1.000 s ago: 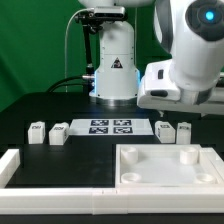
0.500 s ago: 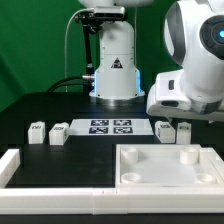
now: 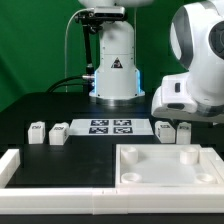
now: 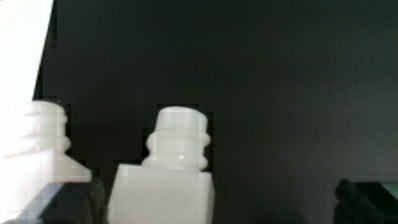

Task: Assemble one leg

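Hovering over the leg, gripper spread wide, holding nothing. Only the wrist view shows this: dark fingertips flank the leg, second leg just beside. Exterior view hides the fingers behind the arm; both legs lie flat just off the marker board, exterior view's right. Third leg and fourth leg off its opposite end. Socketed white panel on its camera side.

Wide frontal exterior; wrist near leg
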Robot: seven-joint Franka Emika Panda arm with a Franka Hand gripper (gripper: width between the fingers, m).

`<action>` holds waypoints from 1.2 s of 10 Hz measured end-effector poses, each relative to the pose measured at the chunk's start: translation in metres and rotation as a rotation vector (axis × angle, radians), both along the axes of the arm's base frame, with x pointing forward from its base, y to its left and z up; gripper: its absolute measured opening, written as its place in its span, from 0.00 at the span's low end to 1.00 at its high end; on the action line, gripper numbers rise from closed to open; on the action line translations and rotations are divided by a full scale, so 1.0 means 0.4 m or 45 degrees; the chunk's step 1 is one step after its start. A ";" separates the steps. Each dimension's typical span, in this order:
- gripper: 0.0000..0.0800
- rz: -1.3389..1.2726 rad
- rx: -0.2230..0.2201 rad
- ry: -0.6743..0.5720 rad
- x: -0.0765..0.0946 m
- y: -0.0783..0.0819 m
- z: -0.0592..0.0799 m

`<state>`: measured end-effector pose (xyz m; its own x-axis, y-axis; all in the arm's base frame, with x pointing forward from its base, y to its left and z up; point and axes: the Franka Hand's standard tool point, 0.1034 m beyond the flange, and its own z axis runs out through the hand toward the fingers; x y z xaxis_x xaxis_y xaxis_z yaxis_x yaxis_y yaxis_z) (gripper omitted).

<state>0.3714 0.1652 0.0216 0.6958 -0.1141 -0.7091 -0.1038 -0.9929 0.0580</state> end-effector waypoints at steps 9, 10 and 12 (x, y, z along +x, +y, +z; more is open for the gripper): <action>0.81 -0.008 0.024 0.005 0.011 -0.039 -0.001; 0.81 -0.014 0.024 0.005 0.013 -0.043 -0.001; 0.81 -0.017 0.024 0.005 0.013 -0.045 -0.001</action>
<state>0.3766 0.1473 0.0211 0.6915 -0.1099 -0.7140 -0.1165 -0.9924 0.0399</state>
